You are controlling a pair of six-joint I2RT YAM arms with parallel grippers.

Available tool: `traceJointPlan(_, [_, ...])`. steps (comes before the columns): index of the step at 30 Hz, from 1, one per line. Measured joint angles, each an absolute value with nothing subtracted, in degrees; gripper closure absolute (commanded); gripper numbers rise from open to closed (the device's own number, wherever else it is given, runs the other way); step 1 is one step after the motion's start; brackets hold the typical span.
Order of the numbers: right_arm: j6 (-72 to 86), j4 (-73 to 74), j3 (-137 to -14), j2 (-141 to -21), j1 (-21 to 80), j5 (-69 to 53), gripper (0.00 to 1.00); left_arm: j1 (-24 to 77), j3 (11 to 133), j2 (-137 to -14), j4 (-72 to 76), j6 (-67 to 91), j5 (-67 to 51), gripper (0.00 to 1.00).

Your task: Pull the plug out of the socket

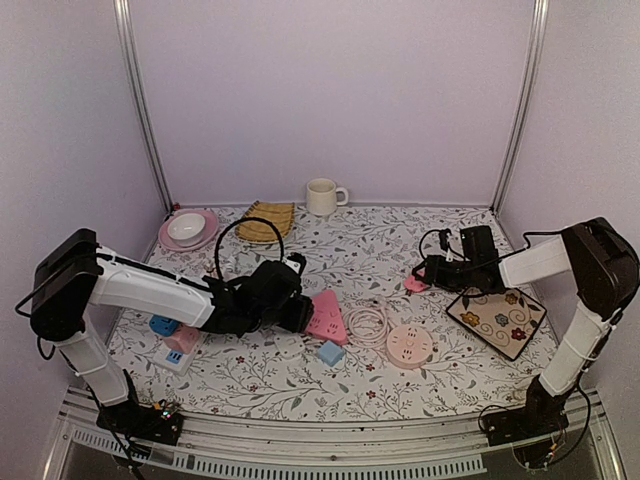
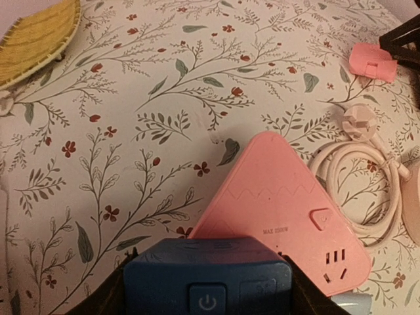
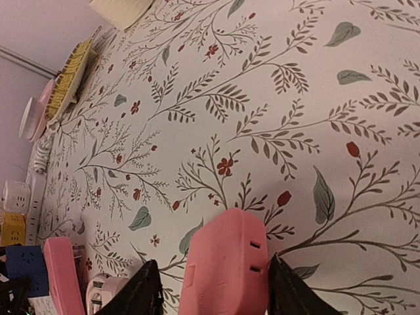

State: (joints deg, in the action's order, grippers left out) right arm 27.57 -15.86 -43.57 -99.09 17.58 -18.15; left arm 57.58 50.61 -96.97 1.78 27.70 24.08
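On the right side of the worktop (image 1: 400, 240), your right tool (image 1: 424, 274) sits low over the flowered cloth with the pink plug (image 3: 224, 262) between its fingers (image 3: 141, 295). In your right wrist view a strip of cloth shows between one finger and the plug, so the tool is spread around it rather than clamping it. The plug lies on the cloth, well apart from every socket, with two slots showing on its side.

Over at centre-left, your left tool (image 1: 298, 312) pinches a dark blue block (image 2: 207, 279) that has a power button on its face, with one finger on each side of it. The block sits at the near edge of the pink triangular socket (image 2: 282, 203) and overlaps it in your left wrist view. You cannot tell from there whether the block is plugged into the socket or only resting against it.

Just beside the triangular socket lie a small light blue cube (image 1: 331, 352) and a coiled pale cable (image 1: 370, 322) with its white plug (image 2: 357, 123) free on the cloth. A round pink socket (image 1: 409, 345) sits next to the coil. A white power strip (image 1: 176, 356) with coloured cubes on it lies near your left arm. A cup (image 1: 322, 196), a yellow woven mat (image 1: 265, 220) and a pink plate (image 1: 205, 236) stand along the back, and a flowered tile (image 1: 497, 320) lies near your right arm.
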Motion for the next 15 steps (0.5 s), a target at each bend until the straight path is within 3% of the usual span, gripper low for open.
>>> traceJointPlan(15, [25.3, -11.0, -40.5, -85.6, 21.1, -13.2, 0.19, 57.5, 49.4, -94.0, 1.9, 27.7, 23.4, 0.61])
